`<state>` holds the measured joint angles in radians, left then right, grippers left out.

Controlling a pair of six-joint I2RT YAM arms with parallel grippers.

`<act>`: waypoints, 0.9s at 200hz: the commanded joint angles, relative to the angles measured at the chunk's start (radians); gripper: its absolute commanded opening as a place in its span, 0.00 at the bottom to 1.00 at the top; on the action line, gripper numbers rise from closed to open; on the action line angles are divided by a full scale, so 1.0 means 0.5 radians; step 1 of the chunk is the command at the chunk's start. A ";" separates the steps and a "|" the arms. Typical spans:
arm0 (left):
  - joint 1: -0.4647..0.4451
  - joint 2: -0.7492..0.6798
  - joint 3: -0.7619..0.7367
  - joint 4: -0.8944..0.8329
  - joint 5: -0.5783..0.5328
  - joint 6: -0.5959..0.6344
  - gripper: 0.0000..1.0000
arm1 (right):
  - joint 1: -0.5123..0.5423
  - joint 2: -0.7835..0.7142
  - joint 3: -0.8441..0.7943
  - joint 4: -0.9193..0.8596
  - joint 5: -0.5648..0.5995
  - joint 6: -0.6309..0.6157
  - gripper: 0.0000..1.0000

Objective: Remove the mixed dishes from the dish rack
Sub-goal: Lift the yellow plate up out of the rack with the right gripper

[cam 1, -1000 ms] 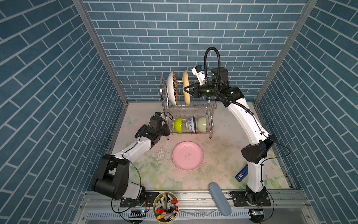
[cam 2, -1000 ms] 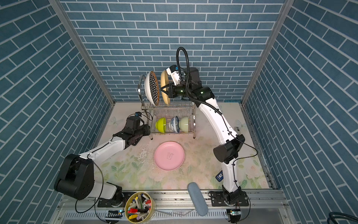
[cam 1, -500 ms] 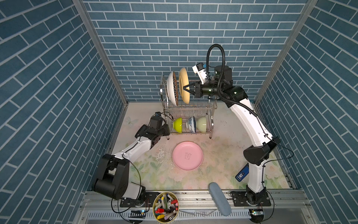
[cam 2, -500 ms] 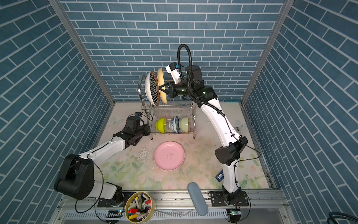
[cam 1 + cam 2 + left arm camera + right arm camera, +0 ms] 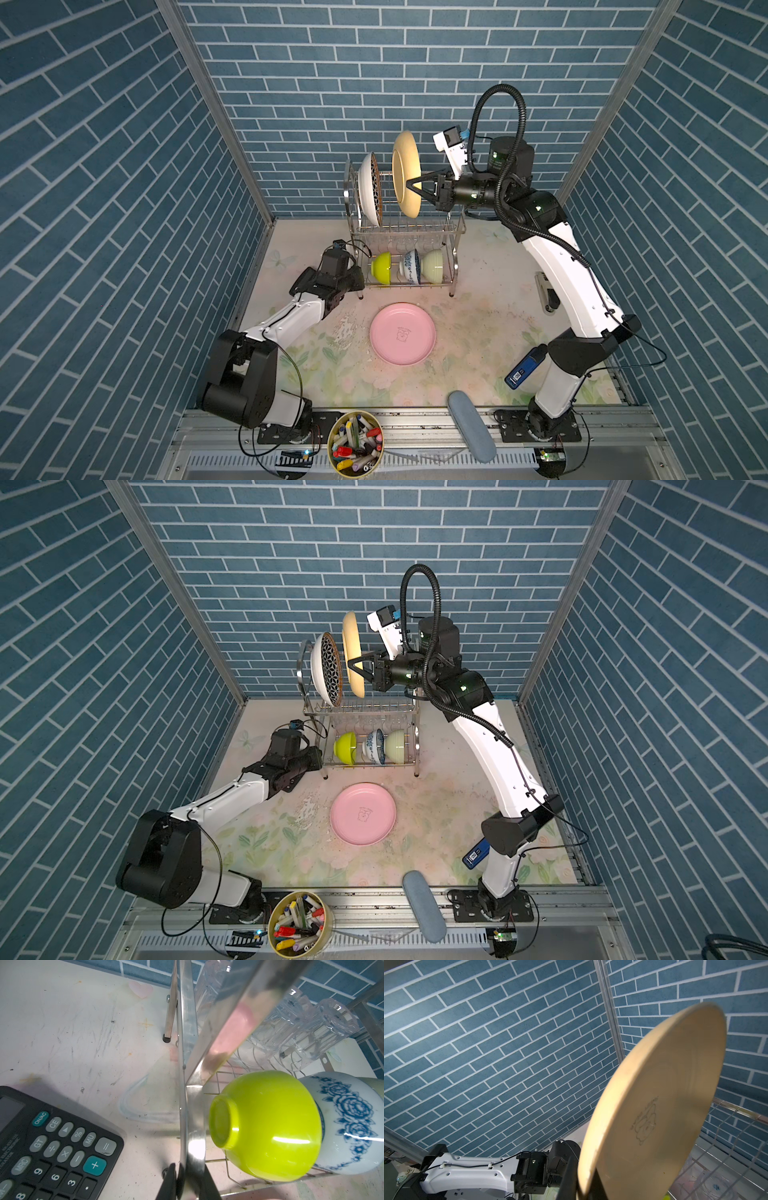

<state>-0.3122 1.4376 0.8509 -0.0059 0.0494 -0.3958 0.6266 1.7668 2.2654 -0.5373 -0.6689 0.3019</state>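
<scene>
The rack (image 5: 415, 229) stands at the back of the bench (image 5: 478, 332). The right arm (image 5: 557, 270) reaches high from its base, with the forearm almost level. The left arm (image 5: 291, 316) lies low and stretched toward the rack's left side. The yellow plate (image 5: 405, 178) is on edge over the upper tier, and the right hand (image 5: 414, 185) is clamped on its rim. The left hand (image 5: 189, 1185) is closed on the rack's side frame.

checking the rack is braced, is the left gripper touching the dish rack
Touching. The left wrist view shows the left gripper clamped on the dish rack, a finger each side of its frame.
</scene>
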 commanded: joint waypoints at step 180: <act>0.017 -0.158 0.139 -0.113 -0.037 -0.104 0.56 | 0.011 -0.503 -0.407 -0.314 -0.034 -0.487 0.00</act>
<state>-0.3073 1.3987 0.8955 -0.0494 0.0284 -0.4393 0.6273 1.5505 2.0659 -0.6239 -0.6182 0.1574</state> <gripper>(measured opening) 0.545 0.091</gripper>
